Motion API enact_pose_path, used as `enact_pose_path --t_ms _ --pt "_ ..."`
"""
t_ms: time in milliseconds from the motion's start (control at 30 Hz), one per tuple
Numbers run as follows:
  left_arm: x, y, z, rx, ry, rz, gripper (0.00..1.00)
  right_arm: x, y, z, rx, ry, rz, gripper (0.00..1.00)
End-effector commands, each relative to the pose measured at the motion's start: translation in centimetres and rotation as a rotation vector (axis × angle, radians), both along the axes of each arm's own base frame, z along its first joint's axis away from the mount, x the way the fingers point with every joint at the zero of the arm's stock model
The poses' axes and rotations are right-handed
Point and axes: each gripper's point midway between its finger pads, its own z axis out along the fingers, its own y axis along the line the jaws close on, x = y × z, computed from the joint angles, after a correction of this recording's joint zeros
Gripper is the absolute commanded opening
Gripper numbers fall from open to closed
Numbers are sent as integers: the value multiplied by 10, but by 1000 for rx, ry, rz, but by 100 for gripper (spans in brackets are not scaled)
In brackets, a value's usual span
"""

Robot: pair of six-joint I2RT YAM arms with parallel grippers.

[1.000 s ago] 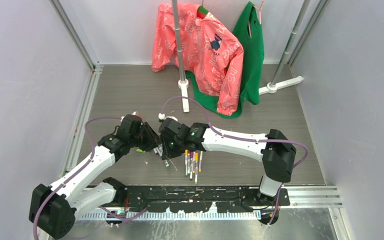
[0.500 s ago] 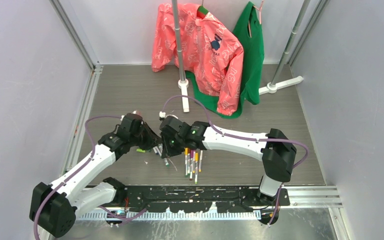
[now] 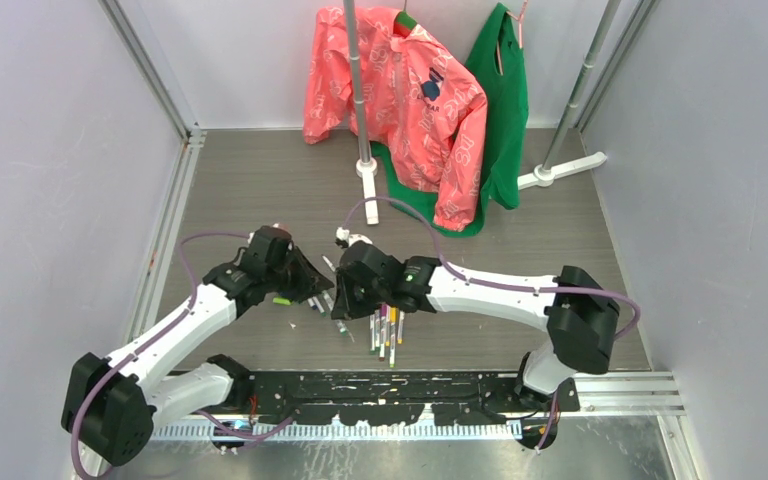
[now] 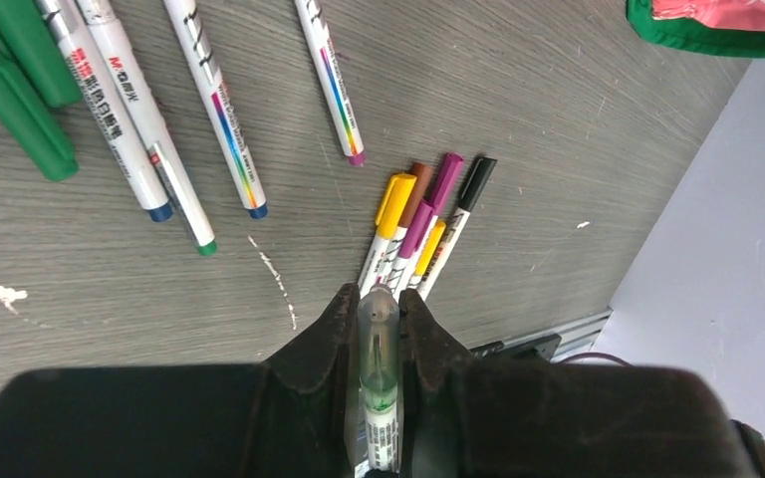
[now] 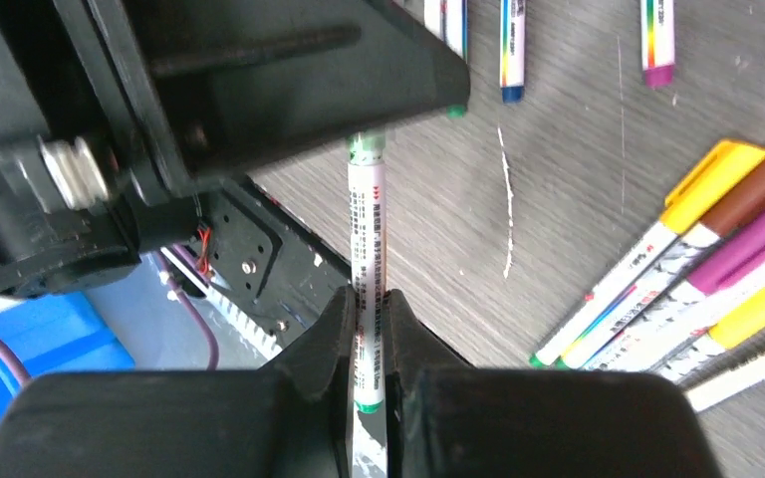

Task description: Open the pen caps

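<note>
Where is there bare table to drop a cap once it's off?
Bare wood lies beyond the right arm, up to the green garment, and beyond the left arm toward the rack foot. Crowded: the near centre, around the pens.

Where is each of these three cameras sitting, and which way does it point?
Top external: above and behind the arms, looking down on the table; both arms show whole.
Left wrist: on the left arm, looking past the left gripper at the table; it clamps a pen.
Right wrist: on the right arm, looking past the right gripper, which clamps the same pen; the left gripper shows opposite.
Both wrist views share that pen and the bunch of capped pens.
</note>
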Motion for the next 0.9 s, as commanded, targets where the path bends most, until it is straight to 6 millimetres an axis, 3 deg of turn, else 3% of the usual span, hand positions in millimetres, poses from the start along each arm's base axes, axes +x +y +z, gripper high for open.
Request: enact_pose_path --t_ms 0,333,667,833,867 --pt "35 0 23 -16 -113 81 0 -17 -35 -5 -49 32 -27 1" --pt "53 -6 20 -34 -113 106 0 -25 -55 -5 -60 19 -50 1" --pt "33 32 -23 210 -36 93 0 48 -48 0 -162 -47 -29 1" --pt "22 53 -38 320 13 111 4 88 -41 -14 -244 -52 44 1" --pt "20 57 -41 337 24 115 4 94 -39 -24 -278 -43 63 1"
